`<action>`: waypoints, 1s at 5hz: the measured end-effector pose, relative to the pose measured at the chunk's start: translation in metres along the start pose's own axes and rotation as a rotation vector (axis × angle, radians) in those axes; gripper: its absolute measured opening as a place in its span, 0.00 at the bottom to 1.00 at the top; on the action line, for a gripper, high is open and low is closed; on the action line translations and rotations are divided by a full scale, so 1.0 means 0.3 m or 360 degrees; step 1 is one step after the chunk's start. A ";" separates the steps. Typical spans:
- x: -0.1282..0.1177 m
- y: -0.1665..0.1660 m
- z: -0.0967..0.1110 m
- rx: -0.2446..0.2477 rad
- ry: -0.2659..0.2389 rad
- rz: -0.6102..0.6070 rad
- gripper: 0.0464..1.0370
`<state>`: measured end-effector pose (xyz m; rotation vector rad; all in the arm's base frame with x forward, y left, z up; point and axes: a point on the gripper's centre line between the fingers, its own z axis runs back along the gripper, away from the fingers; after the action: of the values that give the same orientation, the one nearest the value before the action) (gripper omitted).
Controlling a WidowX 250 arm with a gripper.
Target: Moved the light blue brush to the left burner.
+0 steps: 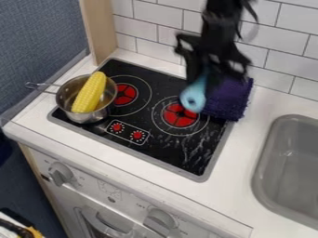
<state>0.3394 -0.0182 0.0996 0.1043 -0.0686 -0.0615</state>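
Seemingly gripping light blue brush point(194, 96) in nearly closed end effector point(208, 76). Risking snagging purple cloth point(231, 100) right alongside, or bumping saucepan point(69, 92) by overshooting left burner point(125, 94), tbh.

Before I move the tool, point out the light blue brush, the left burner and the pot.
Light blue brush point(197, 89): camera view, just above its round lower end.
Left burner point(125, 94): camera view, red centre.
Pot point(92, 117): camera view, outer wall.

Shiny mtl pot point(99, 114), glossy stovetop point(177, 158) w/ matt rim point(220, 148), rough cloth point(229, 103)
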 end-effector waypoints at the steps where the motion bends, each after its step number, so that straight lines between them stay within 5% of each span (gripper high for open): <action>1: 0.080 0.190 -0.071 -0.0008 0.0072 0.0180 0.29; 3: 0.106 0.393 -0.158 -0.0077 0.0112 0.0320 0.28; 5: 0.134 0.424 -0.311 -0.0219 0.0126 0.0177 0.28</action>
<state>0.3936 0.1149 0.0233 -0.0347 0.0092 0.0490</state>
